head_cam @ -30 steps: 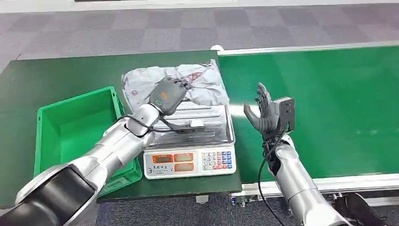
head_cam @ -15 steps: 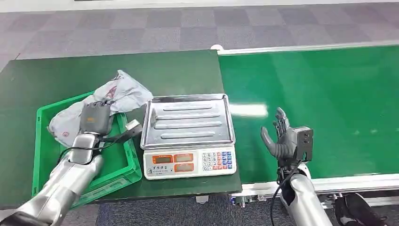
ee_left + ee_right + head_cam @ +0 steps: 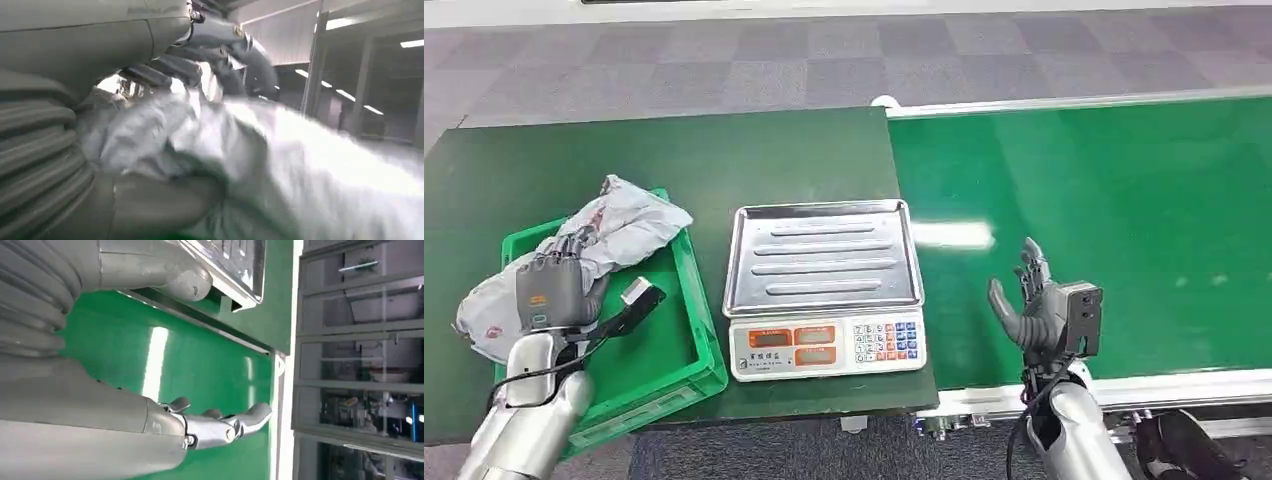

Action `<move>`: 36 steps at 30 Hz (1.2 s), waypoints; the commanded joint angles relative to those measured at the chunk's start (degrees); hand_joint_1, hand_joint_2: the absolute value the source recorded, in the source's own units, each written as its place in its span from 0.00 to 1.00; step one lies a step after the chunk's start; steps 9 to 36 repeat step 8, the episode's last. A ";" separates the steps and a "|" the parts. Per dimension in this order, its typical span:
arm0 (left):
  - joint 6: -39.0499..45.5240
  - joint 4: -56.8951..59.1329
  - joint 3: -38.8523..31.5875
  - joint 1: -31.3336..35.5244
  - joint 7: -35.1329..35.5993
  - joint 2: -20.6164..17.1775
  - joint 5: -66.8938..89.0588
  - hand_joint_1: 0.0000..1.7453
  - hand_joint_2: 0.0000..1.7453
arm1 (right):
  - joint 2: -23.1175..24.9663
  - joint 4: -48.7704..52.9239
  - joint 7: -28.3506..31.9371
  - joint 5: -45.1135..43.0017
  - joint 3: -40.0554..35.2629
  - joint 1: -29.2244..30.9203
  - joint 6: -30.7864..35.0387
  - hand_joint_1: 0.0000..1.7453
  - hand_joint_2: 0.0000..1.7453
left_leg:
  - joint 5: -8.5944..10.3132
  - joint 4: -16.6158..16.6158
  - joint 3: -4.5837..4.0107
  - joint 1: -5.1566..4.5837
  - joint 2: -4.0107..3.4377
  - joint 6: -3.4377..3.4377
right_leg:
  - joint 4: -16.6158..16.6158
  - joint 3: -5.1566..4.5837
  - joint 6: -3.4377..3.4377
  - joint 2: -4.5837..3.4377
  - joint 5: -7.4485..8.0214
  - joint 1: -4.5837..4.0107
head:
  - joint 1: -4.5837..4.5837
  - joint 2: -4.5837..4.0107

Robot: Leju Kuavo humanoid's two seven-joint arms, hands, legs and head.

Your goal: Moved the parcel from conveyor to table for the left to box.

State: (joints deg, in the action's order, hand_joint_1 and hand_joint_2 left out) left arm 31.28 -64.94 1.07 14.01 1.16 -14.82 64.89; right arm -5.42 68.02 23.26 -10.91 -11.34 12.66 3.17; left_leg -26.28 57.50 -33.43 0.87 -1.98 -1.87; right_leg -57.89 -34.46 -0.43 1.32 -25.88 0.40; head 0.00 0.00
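1. The left hand (image 3: 549, 292) lets go of the parcel (image 3: 619, 225), a crumpled grey-white plastic mailer bag with red print, over the far-left part of the green bin (image 3: 686, 330).
2. The parcel spreads across the bin's far-left corner: one end lies past the bin's left wall, over the dark green table (image 3: 724, 150), and the other end reaches toward the bin's far rim.
3. In the left wrist view the dark fingers (image 3: 240, 50) curl over the top of the parcel (image 3: 300, 165) and the thick grey thumb (image 3: 160, 205) is below, with the bag still between them. That picture is blurred.
4. A small white tag on a black cable (image 3: 637, 293) hangs just beside the left wrist, over the inside of the bin.
5. The bin sits at the table's near-left corner, its right wall just beside the scale (image 3: 824, 300).
6. The scale stands at the table's near-right edge, next to the conveyor (image 3: 1124, 190). Its steel tray (image 3: 824, 255) is bare, and its keypad and three displays face the near edge.
7. The right hand (image 3: 1029, 305) is released: it stands upright over the near-left part of the green conveyor belt with fingers spread and nothing in them.
8. In the right wrist view the fingers (image 3: 240, 422) stretch out above the belt (image 3: 200, 355), with the corner of the scale tray (image 3: 235, 265) near.
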 commanded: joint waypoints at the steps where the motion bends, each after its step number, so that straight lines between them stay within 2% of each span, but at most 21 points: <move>1: -4.38 1.15 3.03 0.90 -8.28 3.01 -14.26 0.00 1.00 | -2.91 -5.92 -0.22 -1.05 -2.39 4.36 -0.73 0.00 1.00 | 0.05 -0.09 0.12 -0.05 0.20 0.13 | 0.12 0.17 0.06 -0.01 0.04 0.06 | 0.00 0.00; 4: -6.56 2.19 5.13 2.74 -9.48 3.11 -18.15 0.00 1.00 | -2.71 -7.35 -0.61 -0.32 -3.38 6.16 -0.79 0.00 1.00 | 0.08 -0.06 0.07 -0.13 0.21 0.10 | 0.03 0.09 0.04 0.04 0.05 0.13 | 0.00 0.00; 7: -15.64 2.30 7.09 5.95 -15.90 5.04 -32.87 0.00 1.00 | -3.93 -11.59 -1.98 0.78 -5.24 10.55 -1.96 0.00 1.00 | 0.15 -0.07 0.07 -0.12 0.30 0.14 | 0.07 0.11 0.04 0.10 0.08 0.12 | 0.00 0.00; 36: -15.89 2.39 8.03 6.46 -15.56 4.81 -33.58 0.00 1.00 | -3.90 -12.65 -1.97 0.65 -5.24 11.43 -2.28 0.00 1.00 | 0.19 -0.01 -0.02 -0.11 0.30 0.13 | 0.03 0.04 0.05 0.15 0.09 0.11 | 0.00 0.00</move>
